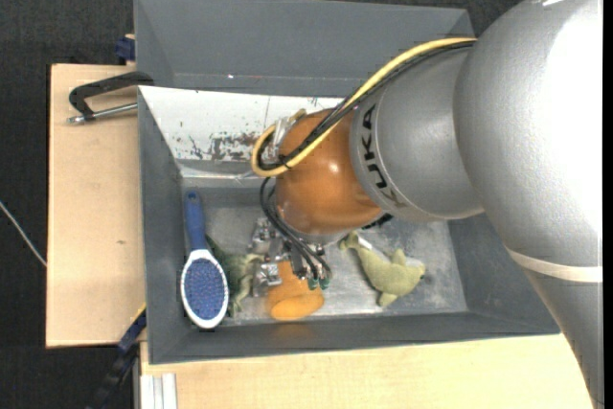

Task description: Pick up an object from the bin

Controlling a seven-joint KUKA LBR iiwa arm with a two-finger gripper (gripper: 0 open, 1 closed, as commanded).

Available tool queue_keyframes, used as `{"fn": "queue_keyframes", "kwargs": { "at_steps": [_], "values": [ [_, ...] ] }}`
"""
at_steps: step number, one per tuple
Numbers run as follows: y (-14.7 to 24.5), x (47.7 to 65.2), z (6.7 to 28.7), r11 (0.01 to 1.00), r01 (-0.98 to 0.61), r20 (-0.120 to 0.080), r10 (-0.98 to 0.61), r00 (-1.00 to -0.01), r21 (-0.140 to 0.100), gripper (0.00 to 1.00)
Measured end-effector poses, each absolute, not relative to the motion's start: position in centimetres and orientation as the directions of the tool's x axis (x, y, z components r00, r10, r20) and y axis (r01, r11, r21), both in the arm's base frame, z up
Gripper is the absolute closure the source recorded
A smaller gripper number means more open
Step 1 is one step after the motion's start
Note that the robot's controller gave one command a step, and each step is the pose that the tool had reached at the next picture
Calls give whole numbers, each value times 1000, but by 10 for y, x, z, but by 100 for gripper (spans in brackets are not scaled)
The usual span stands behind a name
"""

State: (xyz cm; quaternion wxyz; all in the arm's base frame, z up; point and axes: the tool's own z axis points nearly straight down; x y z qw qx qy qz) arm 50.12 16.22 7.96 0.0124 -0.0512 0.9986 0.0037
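My gripper [278,265] hangs low over the bin's floor near the front wall, left of the middle. Right under it lies an orange rounded thing [295,303], partly covered by the gripper. Just left of the gripper a dark green thing [239,275] lies on the floor, its shape hard to make out. A blue brush [203,284] with a white-rimmed oval head and a blue handle lies along the left wall. To the gripper's right lies an olive green soft toy [389,271] shaped like a dolphin or seal.
The arm with its orange cover and yellow cable reaches in from the right and hides the middle and back right of the bin. Bare floor shows at the front right corner and along the back left.
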Motion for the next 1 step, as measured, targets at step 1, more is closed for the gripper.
{"fn": "queue_keyframes", "kwargs": {
  "at_steps": [1],
  "values": [
    [172, 496, 234, 967, -255, -14, -255, -967, 2, 100]
  ]
}}
